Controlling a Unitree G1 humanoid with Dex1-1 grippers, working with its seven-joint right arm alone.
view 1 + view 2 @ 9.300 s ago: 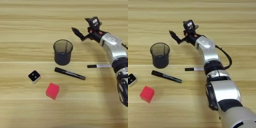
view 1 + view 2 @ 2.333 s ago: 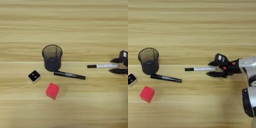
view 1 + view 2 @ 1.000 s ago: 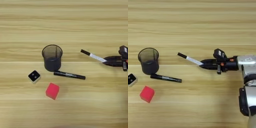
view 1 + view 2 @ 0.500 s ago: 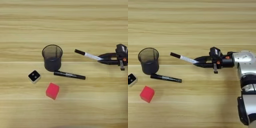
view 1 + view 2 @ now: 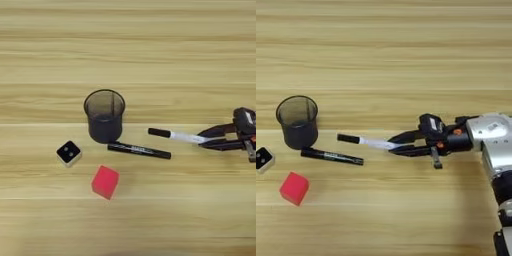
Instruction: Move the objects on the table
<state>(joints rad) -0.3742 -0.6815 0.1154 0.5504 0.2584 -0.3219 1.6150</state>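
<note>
Gripper (image 5: 397,142) clamps the white marker (image 5: 368,141), right of the cup (image 5: 297,121); black marker (image 5: 332,157) just below the cup.

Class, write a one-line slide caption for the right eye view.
Right gripper holds a white marker with black cap, cap pointing toward the black mesh cup, above the black marker on the wooden table.

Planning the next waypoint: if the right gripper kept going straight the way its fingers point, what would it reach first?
Pointing left, the right gripper holds the white marker, whose black cap leads. Likely first contact: the black mesh cup; height is unclear.
</note>
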